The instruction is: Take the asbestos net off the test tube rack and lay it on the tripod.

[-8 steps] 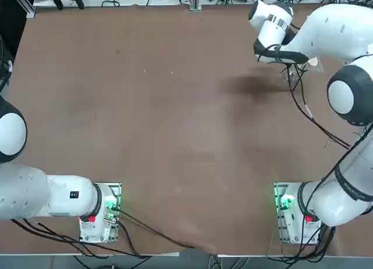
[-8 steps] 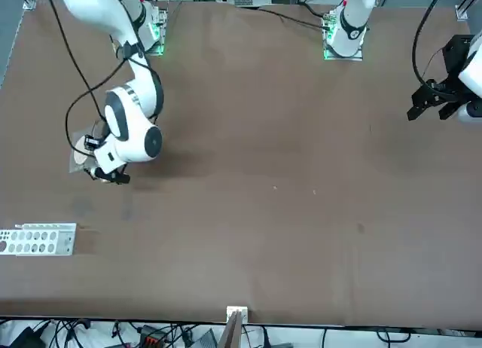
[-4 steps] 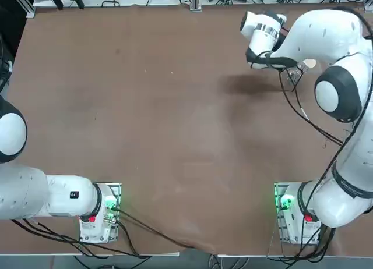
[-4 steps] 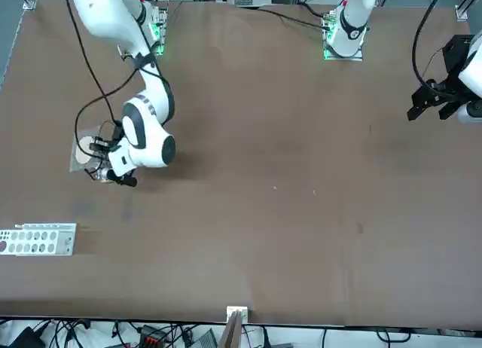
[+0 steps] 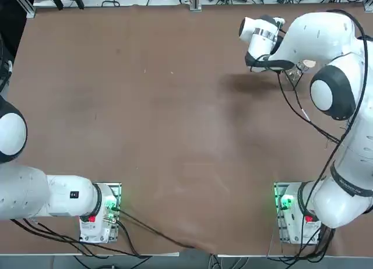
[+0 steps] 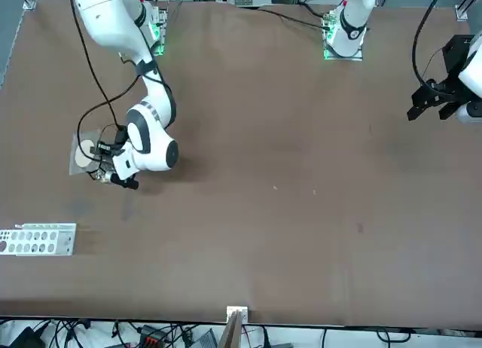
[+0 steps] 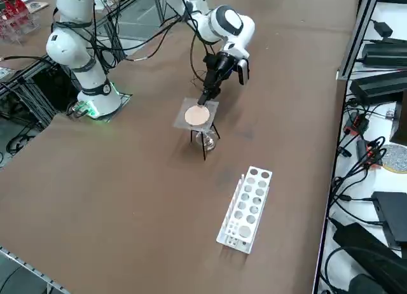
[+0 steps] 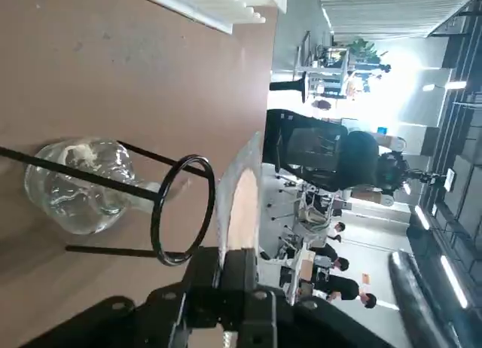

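Observation:
The asbestos net [image 7: 196, 115], a grey mesh square with a cream disc, hangs just over the ring top of the dark wire tripod [image 7: 205, 144]. My right gripper [image 7: 205, 98] is shut on one edge of it. In the right wrist view the black fingers [image 8: 239, 267] pinch the net [image 8: 239, 201], which is seen edge-on close beside the tripod ring [image 8: 181, 212]. The front view shows the net [image 6: 86, 148] beside my wrist. The white test tube rack [image 7: 248, 207] stands bare on the table, apart from the tripod, and also shows in the front view [image 6: 38, 239].
A small clear glass vessel [image 8: 79, 186] sits on the table between the tripod's legs. The table's right edge [image 7: 331, 147] runs close past the rack, with cables and boxes beyond it. The parked left arm [image 6: 452, 92] stays far across the table.
My right wrist has swung toward the table's middle, uncovering more of the net. The net stays gripped over the tripod.

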Tool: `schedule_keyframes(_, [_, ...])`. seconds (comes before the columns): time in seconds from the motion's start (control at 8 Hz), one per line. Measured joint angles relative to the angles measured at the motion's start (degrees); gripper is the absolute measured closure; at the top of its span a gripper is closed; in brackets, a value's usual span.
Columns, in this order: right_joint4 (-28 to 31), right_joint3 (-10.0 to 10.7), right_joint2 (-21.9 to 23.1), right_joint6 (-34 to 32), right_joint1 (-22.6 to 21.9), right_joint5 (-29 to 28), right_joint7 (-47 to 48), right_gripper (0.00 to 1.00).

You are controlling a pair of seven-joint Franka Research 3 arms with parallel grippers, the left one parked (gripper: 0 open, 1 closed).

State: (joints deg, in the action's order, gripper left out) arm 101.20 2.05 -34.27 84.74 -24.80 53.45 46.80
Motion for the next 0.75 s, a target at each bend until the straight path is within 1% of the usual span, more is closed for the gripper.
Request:
schedule_keyframes(0.62, [-0.1,0.0,-1.2,0.0,-0.1,0.1,0.0,0.93])
schedule_keyframes(0.75, [-0.1,0.0,-1.5,0.0,-0.1,0.1,0.0,0.89])
